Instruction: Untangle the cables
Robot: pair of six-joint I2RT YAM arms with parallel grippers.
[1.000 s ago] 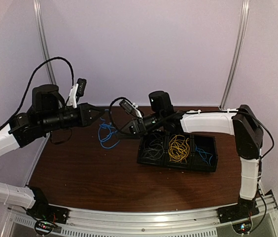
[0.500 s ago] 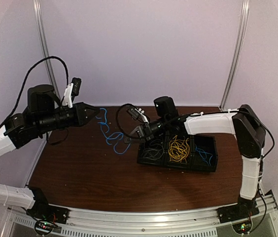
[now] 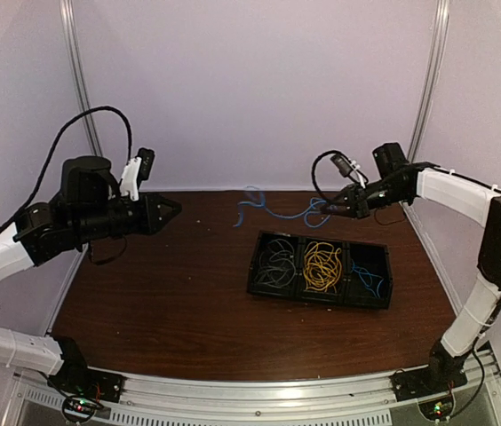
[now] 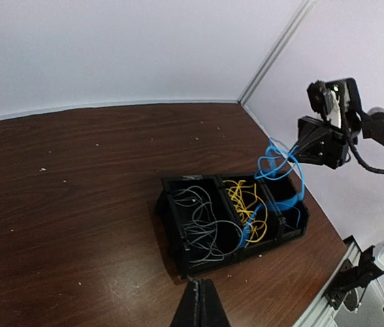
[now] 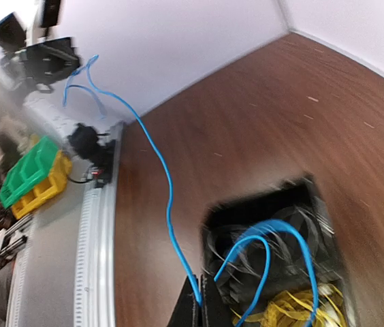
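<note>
Dark wood table (image 3: pixel 162 293), black 3-compartment tray (image 3: pixel 322 301) on it (right of ctr)

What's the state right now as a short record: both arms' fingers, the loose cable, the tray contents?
left fingers: shut, empty, well left of the tray
right fingers: shut on the blue cable
blue cable: raised behind the tray, trailing left from the right fingers
tray: three compartments
tray contents: grey cables left, yellow cables middle, blue strand right
</note>
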